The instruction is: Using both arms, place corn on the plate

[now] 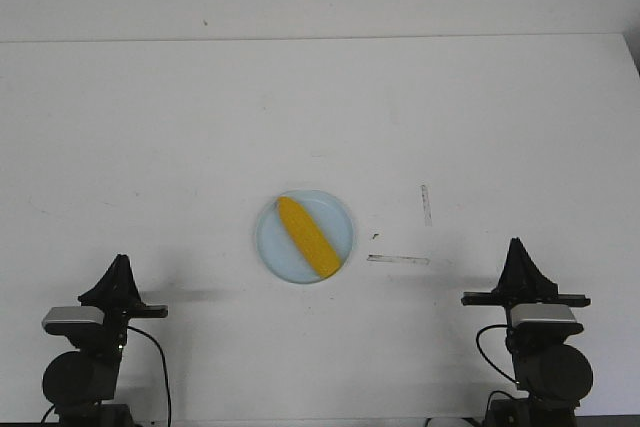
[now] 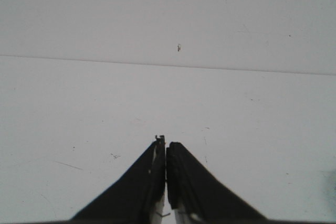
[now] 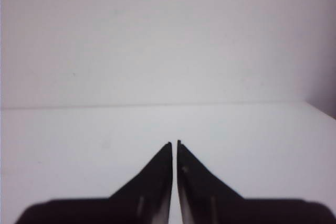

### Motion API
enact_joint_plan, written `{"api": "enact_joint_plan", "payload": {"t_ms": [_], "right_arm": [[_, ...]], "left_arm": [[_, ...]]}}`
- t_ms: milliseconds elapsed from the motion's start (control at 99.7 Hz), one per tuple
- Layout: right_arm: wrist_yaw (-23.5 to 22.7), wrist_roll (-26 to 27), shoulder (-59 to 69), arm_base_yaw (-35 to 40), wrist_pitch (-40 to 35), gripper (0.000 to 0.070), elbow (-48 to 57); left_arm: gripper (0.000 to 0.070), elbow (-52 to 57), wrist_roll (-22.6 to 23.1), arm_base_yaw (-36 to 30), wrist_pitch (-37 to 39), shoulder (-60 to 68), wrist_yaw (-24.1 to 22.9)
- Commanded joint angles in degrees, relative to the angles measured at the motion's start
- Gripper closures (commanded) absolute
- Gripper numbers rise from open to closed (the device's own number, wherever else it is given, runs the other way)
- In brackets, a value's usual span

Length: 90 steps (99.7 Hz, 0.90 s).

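From the front, you are looking at a smooth yellow corn [image 1: 306, 237] lying diagonally inside a round pale-blue plate [image 1: 270, 245] on a white table [image 1: 150, 147], so the placing looks done. Your left gripper [image 1: 119, 265] and right gripper [image 1: 517, 247] are raised near the table's front edge, well apart from the plate; keeping them there seems best. The left wrist view is showing black pointed fingers [image 2: 184, 182] pressed together, holding nothing. The right wrist view is showing the same over bare table.

Both black jointed robot arms [image 1: 85, 367] [image 1: 535, 357] are cut off at the front view's lower edge. The right wrist view is blurred throughout.
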Motion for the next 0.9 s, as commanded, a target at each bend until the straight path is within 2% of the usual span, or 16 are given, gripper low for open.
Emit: {"api": "enact_joint_plan", "payload": {"t_ms": [0,40,160,893], "right_arm": [[-1.31,-0.24,-1.97,-0.2,0.83,0.0686,-2.01],[-3.41,-0.24,-4.5,-0.28,1.4,0.0685,-5.14],[-4.79,-0.26,-4.46,-0.26,-0.7,0.0685,-5.27],[-4.76,-0.26,-4.46,-0.26,-0.07,0.0685,-5.27]], "left_arm": [[0.0699,-1.18,0.11,0.07,0.94,-0.09,-0.13],[0.0699,-1.18,0.09,0.07,0.94,-0.09,-0.15],[0.0699,-1.18,0.11,0.07,0.96,-0.09,-0.15],[0.0699,-1.18,0.11,0.07,0.92,-0.09,-0.15]]}}
